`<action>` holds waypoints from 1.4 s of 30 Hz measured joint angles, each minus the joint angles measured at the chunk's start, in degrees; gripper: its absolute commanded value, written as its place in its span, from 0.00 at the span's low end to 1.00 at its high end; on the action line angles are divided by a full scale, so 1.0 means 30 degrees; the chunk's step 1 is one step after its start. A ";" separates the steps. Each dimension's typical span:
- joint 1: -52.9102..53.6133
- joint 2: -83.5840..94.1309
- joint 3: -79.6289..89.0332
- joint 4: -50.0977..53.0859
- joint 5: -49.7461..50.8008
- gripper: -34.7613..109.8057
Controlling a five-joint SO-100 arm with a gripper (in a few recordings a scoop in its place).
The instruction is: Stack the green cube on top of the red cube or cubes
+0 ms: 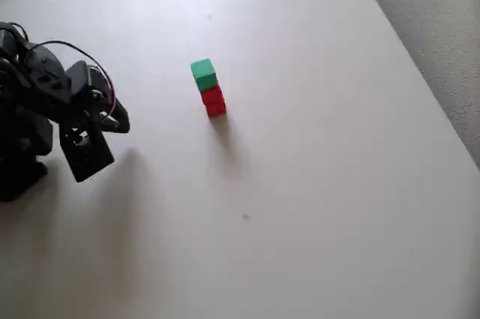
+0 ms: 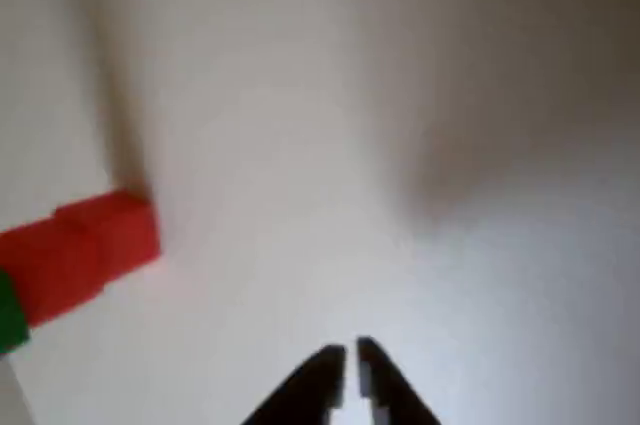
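The green cube sits on top of a stack of two red cubes near the middle of the white table, in the overhead view. The stack stands upright and free, with nothing touching it. In the wrist view the red cubes lie at the left edge, with a sliver of the green cube beyond them. My black gripper is folded back at the far left, well away from the stack. Seen from the wrist, the gripper has its fingertips nearly touching, and it holds nothing.
The table's right edge runs diagonally, with grey floor beyond it. The arm's base stands at the left edge of the table. A small dark speck marks the tabletop below the stack.
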 measured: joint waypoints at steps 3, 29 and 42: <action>0.0000 0.1143 0.0117 0.0527 0.0029 0.25; 0.0000 0.1641 0.0117 0.0732 0.0000 0.25; 0.0000 0.1641 0.0117 0.0732 0.0000 0.25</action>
